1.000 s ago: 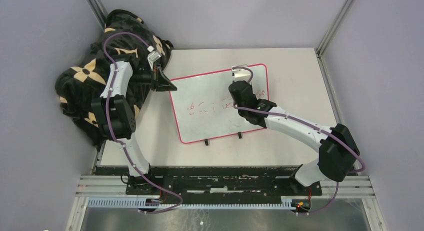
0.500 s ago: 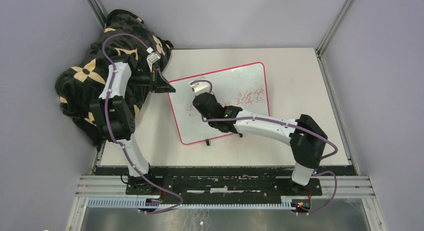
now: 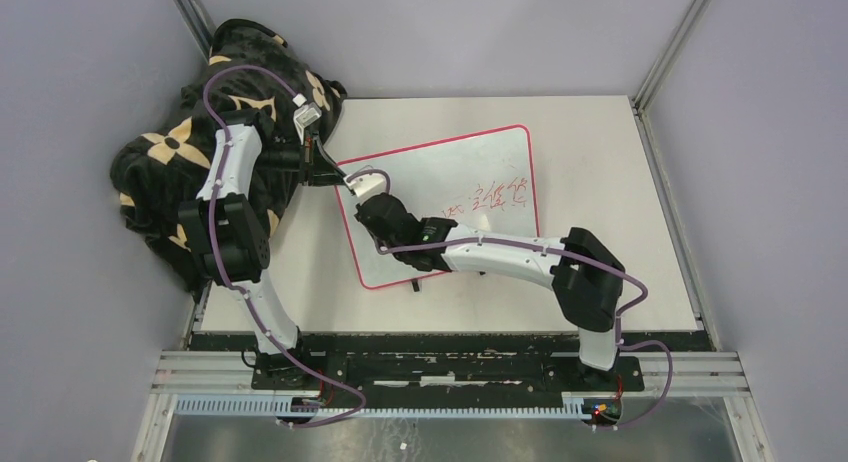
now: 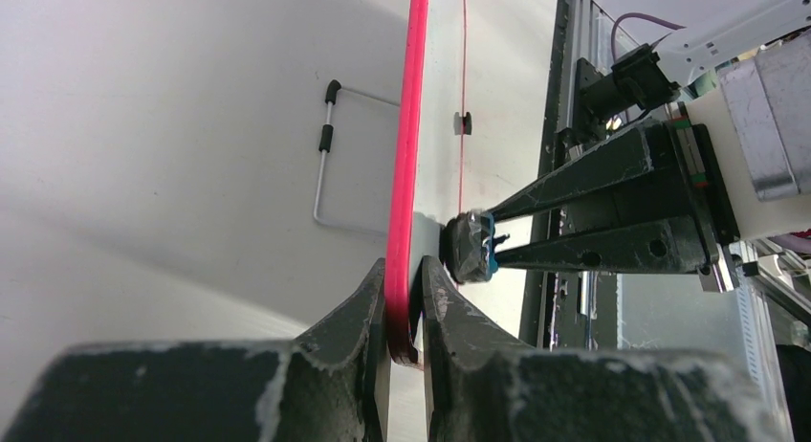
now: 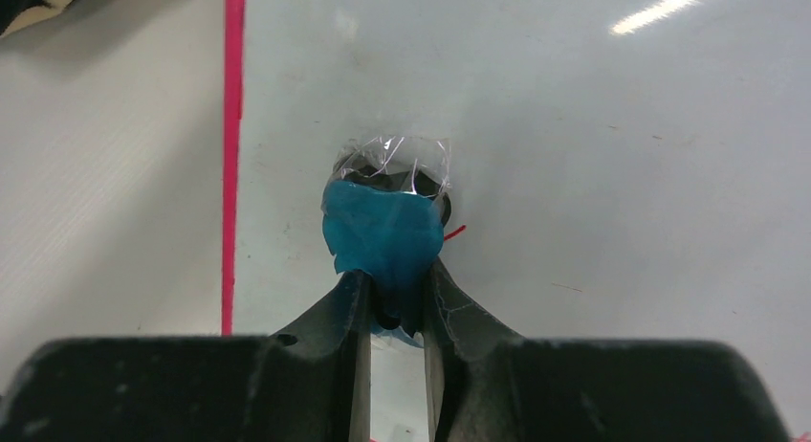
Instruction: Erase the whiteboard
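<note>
A large flat white whiteboard with rounded corners and a thin red-pink rim [image 3: 440, 172] lies at a slant on the white table [image 3: 600, 152], towards its middle and left. The left gripper [image 4: 406, 294] is clamped on the board's rim at the far left corner, one black finger on each side of the pink edge. The right arm reaches across the board from the right, and the right gripper [image 5: 390, 284] is shut on a small dark eraser pad wrapped in teal tape and crinkled clear film [image 5: 383, 222]. The pad is pressed against the white surface just beside the left rim, close to the corner the other arm holds. A short red stroke [image 5: 455, 232] shows on the board at the pad's edge. A cluster of red handwriting [image 3: 500, 194] sits on the right half of the board, well apart from the pad, while the white surface around the pad shows only faint specks. Two small black feet jut from the board's near long edge; the right arm partly covers the second. A crumpled black blanket with tan flower motifs [image 3: 170, 152] is heaped at the table's far left corner, beneath the left arm.
</note>
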`<state>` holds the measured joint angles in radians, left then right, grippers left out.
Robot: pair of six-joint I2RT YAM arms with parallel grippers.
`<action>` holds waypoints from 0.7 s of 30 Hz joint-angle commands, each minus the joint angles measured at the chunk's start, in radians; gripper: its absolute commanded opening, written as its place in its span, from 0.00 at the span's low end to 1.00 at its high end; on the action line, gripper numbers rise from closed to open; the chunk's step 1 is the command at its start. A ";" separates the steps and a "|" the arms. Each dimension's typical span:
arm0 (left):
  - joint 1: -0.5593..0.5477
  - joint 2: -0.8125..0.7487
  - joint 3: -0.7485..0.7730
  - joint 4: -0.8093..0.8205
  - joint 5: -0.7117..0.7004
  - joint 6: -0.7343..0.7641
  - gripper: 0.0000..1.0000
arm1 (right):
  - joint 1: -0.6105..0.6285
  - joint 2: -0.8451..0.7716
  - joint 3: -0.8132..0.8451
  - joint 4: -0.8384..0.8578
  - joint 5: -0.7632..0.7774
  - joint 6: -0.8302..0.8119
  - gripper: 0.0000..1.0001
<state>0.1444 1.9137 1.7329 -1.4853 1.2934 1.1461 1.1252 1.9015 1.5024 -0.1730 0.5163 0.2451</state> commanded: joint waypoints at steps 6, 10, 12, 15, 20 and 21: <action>-0.008 -0.073 0.001 0.024 -0.036 0.067 0.03 | -0.192 -0.213 -0.266 0.014 0.216 0.000 0.01; -0.006 -0.073 0.001 0.025 -0.036 0.067 0.03 | -0.278 -0.325 -0.373 0.017 0.247 -0.017 0.01; -0.006 -0.074 -0.001 0.025 -0.035 0.066 0.03 | -0.297 -0.362 -0.409 0.023 0.262 -0.032 0.01; -0.007 -0.076 -0.002 0.025 -0.035 0.068 0.03 | -0.298 -0.385 -0.427 0.027 0.229 -0.027 0.01; -0.006 -0.077 -0.004 0.025 -0.028 0.066 0.03 | -0.209 -0.304 -0.353 0.034 0.161 0.020 0.01; -0.007 -0.077 -0.004 0.024 -0.028 0.065 0.03 | -0.174 -0.272 -0.319 0.032 0.169 0.015 0.01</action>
<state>0.1371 1.8885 1.7271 -1.4902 1.2869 1.1461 0.8604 1.5280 1.1007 -0.1452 0.6895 0.2478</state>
